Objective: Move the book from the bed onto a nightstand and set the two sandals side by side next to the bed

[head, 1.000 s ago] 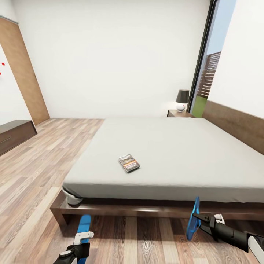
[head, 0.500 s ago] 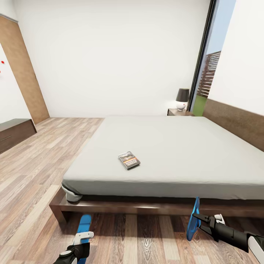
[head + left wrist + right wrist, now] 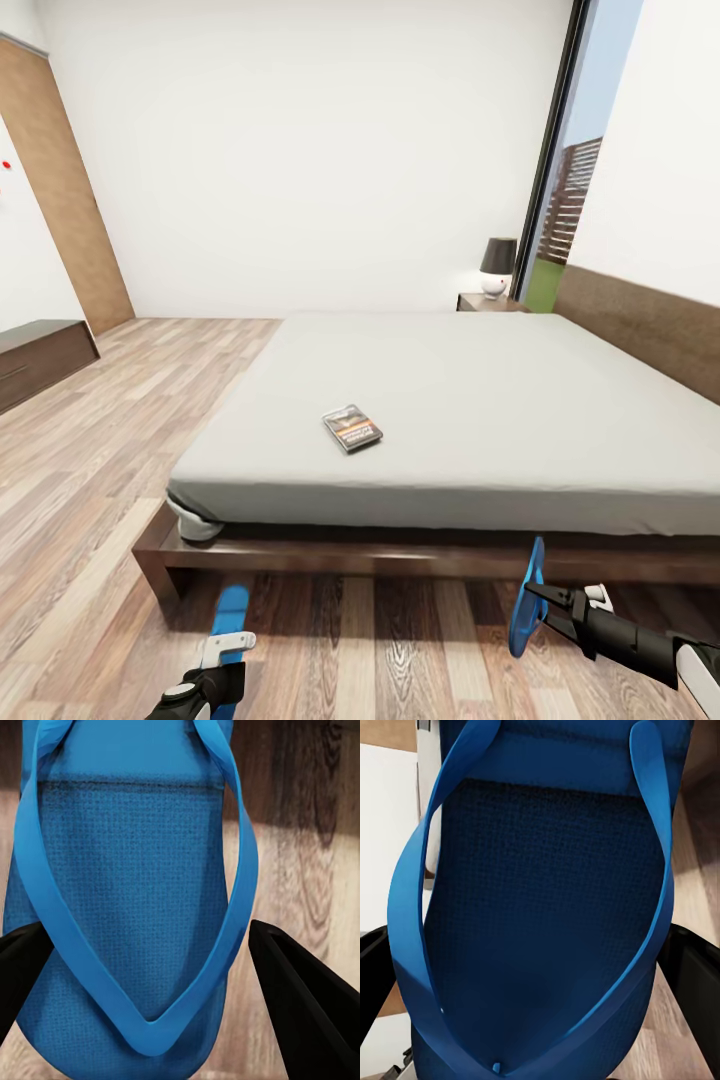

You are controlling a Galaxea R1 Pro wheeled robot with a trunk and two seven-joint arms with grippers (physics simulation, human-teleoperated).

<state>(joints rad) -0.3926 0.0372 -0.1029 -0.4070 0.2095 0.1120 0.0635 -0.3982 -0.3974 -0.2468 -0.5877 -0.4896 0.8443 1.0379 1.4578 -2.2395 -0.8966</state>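
Head view: the left gripper (image 3: 228,640) holds one blue sandal (image 3: 230,612) flat and low over the floor (image 3: 90,470), and the right gripper (image 3: 545,610) is clamped on the second sandal (image 3: 527,596), which stands on edge ahead of its fingers. Over the last second the bed (image 3: 450,420) has slid slightly up the picture while both arms kept their places in it, so the camera, not the things, has shifted; neither sandal has yet been set down. The book (image 3: 352,429) lies on the mattress, well beyond both grippers, and the nightstand (image 3: 487,302) with its lamp (image 3: 497,268) stands farther off still. The left wrist view adds the sandal's strap (image 3: 240,870) and textured sole between the dark fingers (image 3: 300,1005), with floorboards behind; the right wrist view likewise shows the sandal (image 3: 547,907) bracketed by dark fingers (image 3: 697,982).
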